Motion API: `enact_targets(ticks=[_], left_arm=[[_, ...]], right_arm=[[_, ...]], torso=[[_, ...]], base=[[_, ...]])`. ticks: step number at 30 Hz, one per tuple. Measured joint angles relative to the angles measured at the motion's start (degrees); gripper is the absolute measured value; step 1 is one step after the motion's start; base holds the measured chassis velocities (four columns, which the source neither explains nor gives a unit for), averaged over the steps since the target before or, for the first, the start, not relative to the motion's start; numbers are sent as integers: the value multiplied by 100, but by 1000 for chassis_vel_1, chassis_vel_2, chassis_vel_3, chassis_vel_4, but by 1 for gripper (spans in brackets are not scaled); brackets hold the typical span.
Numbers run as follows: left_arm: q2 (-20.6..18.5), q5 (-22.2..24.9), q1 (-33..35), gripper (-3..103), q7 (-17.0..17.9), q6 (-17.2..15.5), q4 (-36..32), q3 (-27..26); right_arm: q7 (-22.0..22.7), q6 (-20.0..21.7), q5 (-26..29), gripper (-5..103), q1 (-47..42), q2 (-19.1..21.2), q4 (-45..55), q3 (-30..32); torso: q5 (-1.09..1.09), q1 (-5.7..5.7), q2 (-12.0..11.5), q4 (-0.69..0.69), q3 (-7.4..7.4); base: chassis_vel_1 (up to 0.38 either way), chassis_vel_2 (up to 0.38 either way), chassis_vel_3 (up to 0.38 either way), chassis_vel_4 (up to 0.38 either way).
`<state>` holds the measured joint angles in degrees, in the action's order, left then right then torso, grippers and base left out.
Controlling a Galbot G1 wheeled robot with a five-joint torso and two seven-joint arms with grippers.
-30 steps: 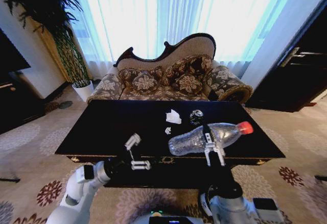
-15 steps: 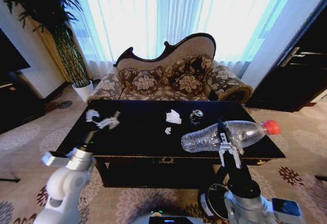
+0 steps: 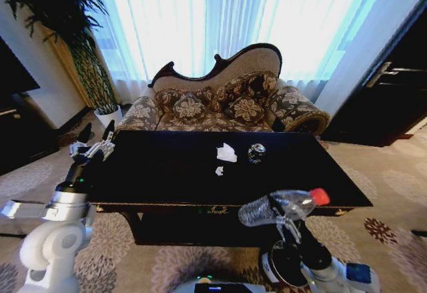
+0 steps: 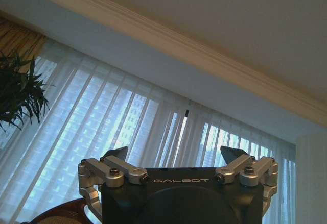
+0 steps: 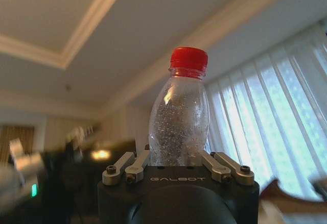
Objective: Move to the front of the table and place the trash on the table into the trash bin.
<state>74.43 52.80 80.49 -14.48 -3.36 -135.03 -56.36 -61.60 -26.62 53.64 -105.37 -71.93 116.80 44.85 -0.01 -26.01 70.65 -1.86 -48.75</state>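
Note:
My right gripper (image 3: 283, 214) is shut on the clear plastic bottle (image 3: 275, 207) with a red cap and holds it in front of the table's near edge, a little above the level of the top. In the right wrist view the bottle (image 5: 179, 116) stands between the right gripper's (image 5: 177, 158) fingers. On the black table (image 3: 153, 173) lie a crumpled white tissue (image 3: 226, 152), a tiny paper scrap (image 3: 219, 171) and a dark can (image 3: 256, 152). A dark round thing with a pale rim (image 3: 285, 265) under my right arm looks like the trash bin. My left gripper (image 3: 97, 133) is open, raised beside the table's left end.
A patterned sofa (image 3: 220, 106) stands behind the table. A potted plant (image 3: 80, 46) and a dark cabinet (image 3: 20, 126) are at the left, with a dark door (image 3: 393, 93) at the right. The left gripper (image 4: 176, 156) points up at curtains and ceiling. Patterned carpet surrounds the table.
The right gripper has carried the bottle off the table's front edge, then down and back towards me. The left arm has swung out to the left and upward, its gripper staying open.

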Motion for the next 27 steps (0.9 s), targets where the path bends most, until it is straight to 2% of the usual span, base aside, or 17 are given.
enact_targets(ticks=[4, 10, 14, 16, 17, 19, 21, 23, 24, 27], left_arm=[[-2, 48, -4, 100, -16, -17, -67, -37], [-37, 150, 8, 100, -17, -19, -71, -225], [-46, 208, 59, 100, -5, -25, -77, -349], [-58, 219, 83, 100, -4, -25, -80, -394], [-71, 230, 92, 100, -4, -27, -93, -421], [-74, 234, 91, 100, -4, -30, -101, -427], [-74, 242, 89, 100, -4, -42, -119, -431], [-68, 243, 88, 100, -4, -49, -142, -429], [-68, 243, 88, 100, -4, -49, -142, -429], [-61, 242, 91, 100, -4, -53, -159, -415]], right_arm=[[-270, -170, -165, 25, 156, 60, -1001, -102], [-349, -374, -482, 25, 361, 40, -1800, -290], [-309, -527, -903, 25, 598, 25, -2373, -410], [-250, -633, -1277, 25, 747, 31, -2674, -420], [-168, -729, -1648, 25, 870, 45, -2952, -417], [-91, -781, -1834, 25, 931, 55, -3105, -415], [177, -870, -2209, 25, 1049, 78, -3421, -418], [679, -893, -2645, 25, 1095, 72, -3624, -462], [679, -893, -2645, 25, 1095, 72, -3624, -462], [1544, -886, -3554, 25, 1161, -12, -3779, -550]], torso=[[1, 0, 0, -1, 0], [0, 0, 0, -1, 0], [0, 0, 0, 0, 0], [0, 0, 0, 0, 0], [0, 0, 0, 0, 0], [2, 0, 0, 0, 0], [0, 0, 0, 0, 0], [0, 0, 0, 0, 0], [0, 0, 0, 0, 0], [0, 0, 0, -1, 0]], base=[[0, 0, 0, 0], [0, 0, 0, 0], [0, 0, 0, 0], [0, 0, 0, 0], [0, 0, 0, 0], [0, 0, 0, 0], [0, 0, 0, 0], [0, 0, 0, 0], [0, 0, 0, 0], [0, 0, 0, 0]])
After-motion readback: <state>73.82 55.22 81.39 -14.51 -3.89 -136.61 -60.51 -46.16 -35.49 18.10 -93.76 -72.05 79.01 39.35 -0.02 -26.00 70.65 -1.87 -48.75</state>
